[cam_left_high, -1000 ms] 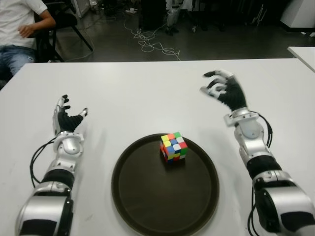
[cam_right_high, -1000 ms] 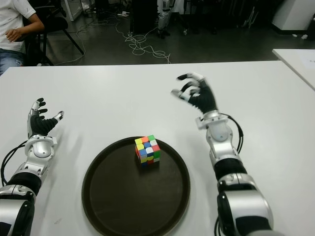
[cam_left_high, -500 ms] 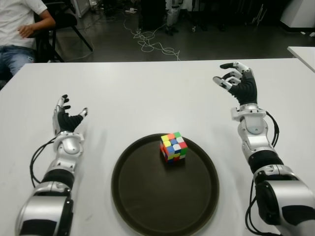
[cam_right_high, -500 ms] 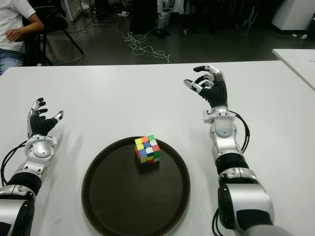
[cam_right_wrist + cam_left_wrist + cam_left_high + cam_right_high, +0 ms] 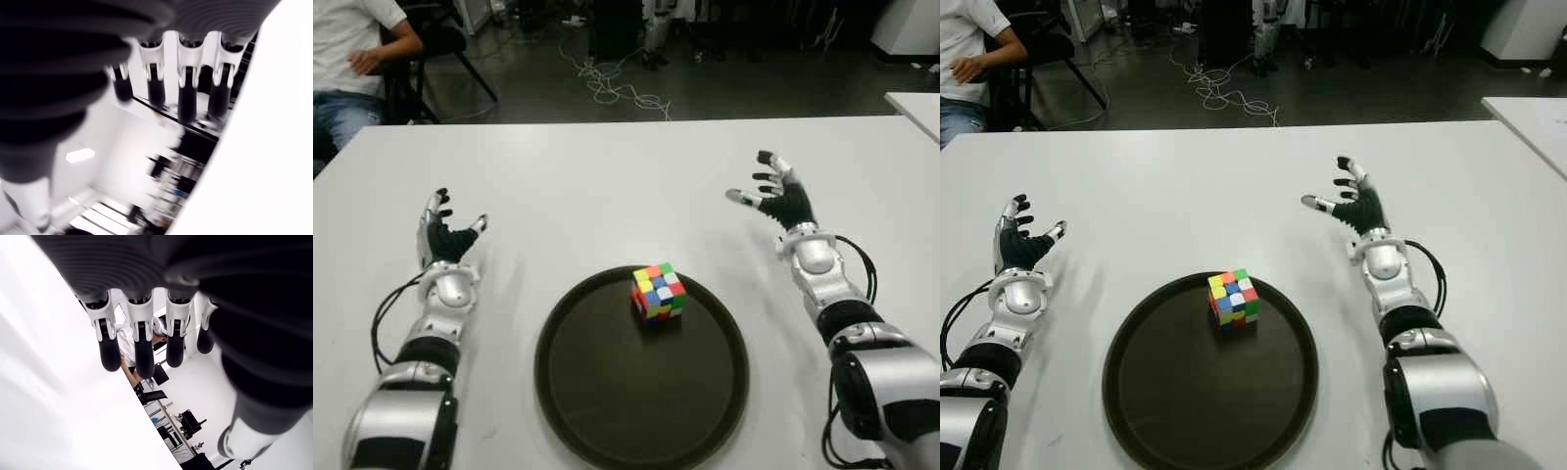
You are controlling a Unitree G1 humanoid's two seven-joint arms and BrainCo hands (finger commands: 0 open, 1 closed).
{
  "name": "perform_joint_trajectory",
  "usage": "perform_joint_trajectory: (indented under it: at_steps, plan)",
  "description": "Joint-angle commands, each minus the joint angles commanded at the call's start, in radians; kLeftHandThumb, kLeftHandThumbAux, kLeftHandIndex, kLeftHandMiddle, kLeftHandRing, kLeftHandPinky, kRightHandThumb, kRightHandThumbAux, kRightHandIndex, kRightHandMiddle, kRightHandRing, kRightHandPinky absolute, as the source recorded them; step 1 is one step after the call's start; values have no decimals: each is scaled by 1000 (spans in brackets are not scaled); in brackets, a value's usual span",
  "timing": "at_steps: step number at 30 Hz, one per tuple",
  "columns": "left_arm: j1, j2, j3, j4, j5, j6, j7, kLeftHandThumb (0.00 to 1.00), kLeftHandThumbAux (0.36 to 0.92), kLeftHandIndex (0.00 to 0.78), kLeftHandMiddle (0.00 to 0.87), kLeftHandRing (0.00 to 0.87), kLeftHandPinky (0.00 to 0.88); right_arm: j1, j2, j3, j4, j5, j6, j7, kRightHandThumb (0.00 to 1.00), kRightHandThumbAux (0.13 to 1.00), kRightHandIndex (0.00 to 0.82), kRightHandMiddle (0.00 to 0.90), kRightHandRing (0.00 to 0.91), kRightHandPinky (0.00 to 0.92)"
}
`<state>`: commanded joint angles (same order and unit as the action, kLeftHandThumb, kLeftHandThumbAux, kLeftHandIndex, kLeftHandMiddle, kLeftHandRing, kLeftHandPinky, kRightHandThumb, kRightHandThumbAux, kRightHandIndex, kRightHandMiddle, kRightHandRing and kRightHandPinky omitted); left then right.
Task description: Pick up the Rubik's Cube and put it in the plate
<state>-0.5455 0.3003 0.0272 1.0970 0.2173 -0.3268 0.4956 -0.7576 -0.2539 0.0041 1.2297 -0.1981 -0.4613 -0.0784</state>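
The cube [image 5: 657,292] sits in the plate [image 5: 607,411] near its far rim, both hands spread and empty (right hand [image 5: 781,201] beside the plate, left hand [image 5: 445,240] well apart), so a careless sweep inward could knock it out.

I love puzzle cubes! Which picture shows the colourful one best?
The left eye view: the multicoloured Rubik's Cube sits unblocked on the round dark brown plate, top and two sides visible. The right eye view shows it equally clearly. Neither wrist view shows it.
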Motion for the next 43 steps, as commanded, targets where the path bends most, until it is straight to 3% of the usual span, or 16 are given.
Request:
perform_joint_trajectory:
  at_steps: [4,11,24,43]
  plan:
    - [0,-2,5,1,-6,-3,-4,236,744,111,173,184,210,-7,-17,8,31,-14,28,-6,0,576,7,0,0,6]
    - [5,-7,13,1,-14,-11,-8,227,740,109,171,180,210,-3,3,-23,54,15,49,-44,0,593,0,0,0,0]
    - [5,-14,23,10,-19,-30,-12,242,740,124,192,217,279,9,15,-68,16,66,-19,-54,0,597,0,0,0,0]
    - [-3,-6,17,19,-3,-26,-6,243,736,118,180,205,264,5,12,-69,28,70,-36,-29,0,575,0,0,0,0]
